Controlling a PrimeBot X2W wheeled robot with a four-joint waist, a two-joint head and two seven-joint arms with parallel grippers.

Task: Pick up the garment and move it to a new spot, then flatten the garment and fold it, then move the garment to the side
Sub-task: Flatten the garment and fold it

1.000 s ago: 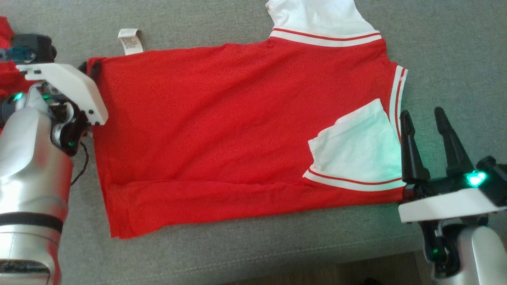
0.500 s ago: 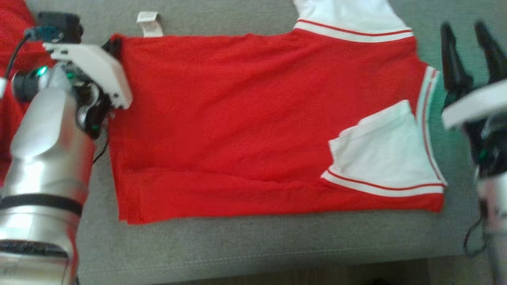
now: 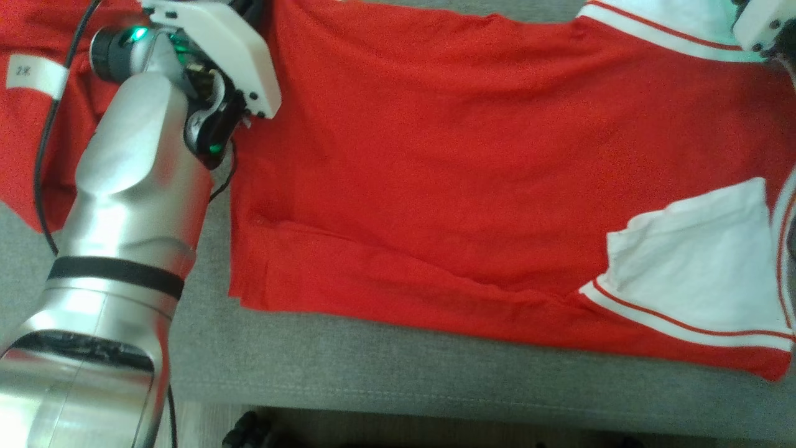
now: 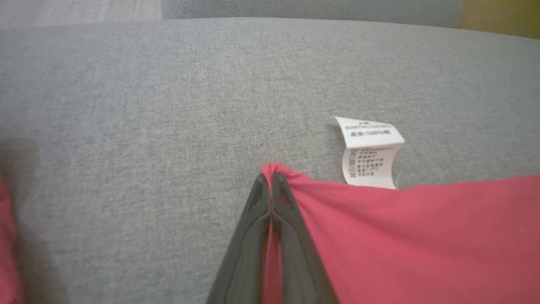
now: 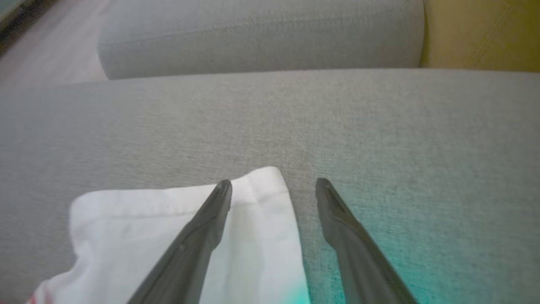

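Note:
The garment [image 3: 448,162] is a red shirt with white, red-striped sleeves, spread flat on a grey sofa seat [image 3: 398,373]. My left forearm [image 3: 137,162] reaches to its far left corner. In the left wrist view the left gripper [image 4: 270,175] is shut on that red corner [image 4: 280,171], which bunches up between the fingertips. The right gripper's white mount [image 3: 758,25] sits at the top right of the head view, over the far white sleeve [image 3: 678,18]. In the right wrist view the right gripper [image 5: 274,182] is open, its left finger over the white sleeve [image 5: 139,219] and its right finger over bare cushion.
A second red cloth [image 3: 25,137] lies left of my left arm. A white care label [image 4: 369,152] sticks out at the garment's far edge. The seat's front edge [image 3: 435,398] runs below. A grey backrest [image 5: 261,38] and a yellow cushion [image 5: 481,33] stand behind.
The head camera has shifted, so the whole picture slid. My left gripper has shut on the garment's far left corner. My right gripper moved from beside the near sleeve to the far white sleeve.

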